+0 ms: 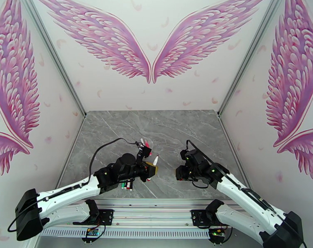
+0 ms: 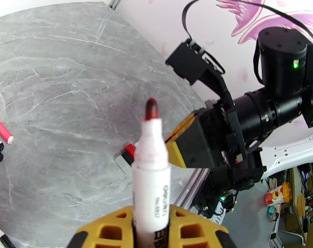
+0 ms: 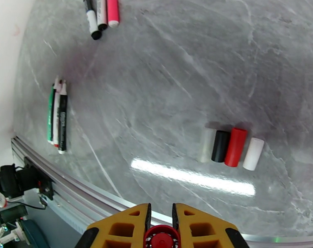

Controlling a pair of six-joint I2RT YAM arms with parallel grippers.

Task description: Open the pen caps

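Clamping a red-tipped white pen [image 2: 151, 174], left tool [image 2: 152, 228]; right tool [image 3: 161, 220] pinches red cap [image 3: 161, 238]

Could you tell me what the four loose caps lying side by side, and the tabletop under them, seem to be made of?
The pen caps look like smooth moulded plastic: even colours, soft highlights, and one end cap seems translucent. The tabletop looks like polished marble or a marble-print laminate, grey with pale veins and a sharp reflected light strip; which, the look leaves open.
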